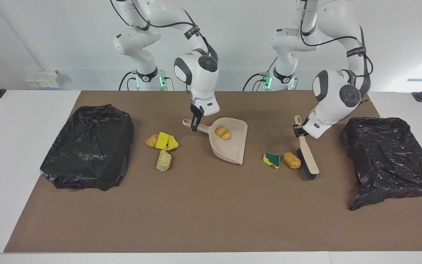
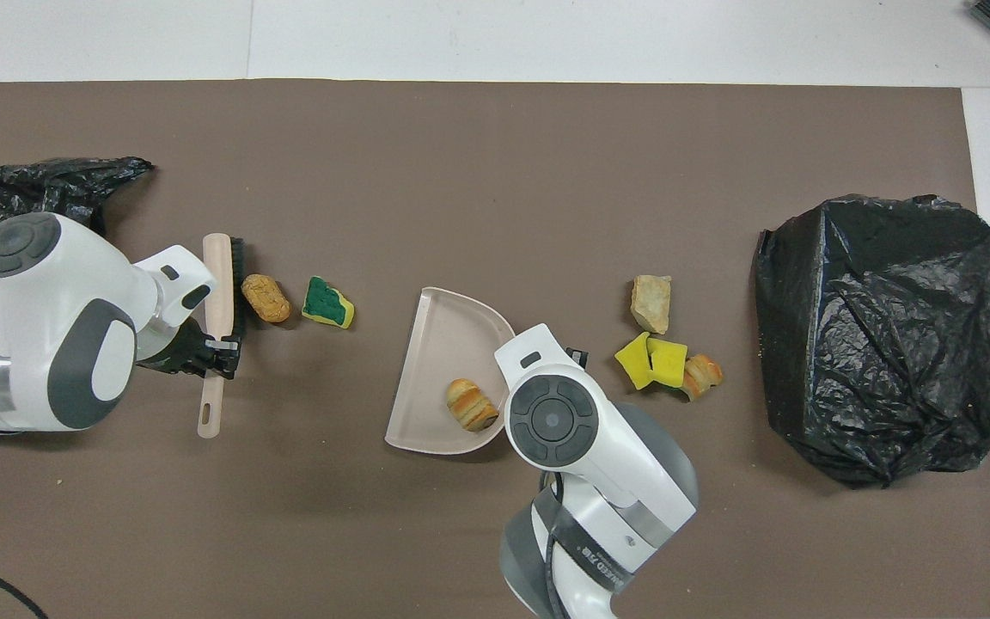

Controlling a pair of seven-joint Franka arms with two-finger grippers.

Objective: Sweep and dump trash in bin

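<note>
- Brown mat [image 1: 211, 212] under your arms.
- Your left gripper [image 1: 300, 131] pinches the brush [image 1: 308, 154]; bread chunk [image 1: 292, 160] just beside its bristles.
- Your right gripper [image 1: 195, 125] pinches the dustpan [image 1: 233, 148] handle; a croissant [image 1: 223, 132] lies inside.
</note>
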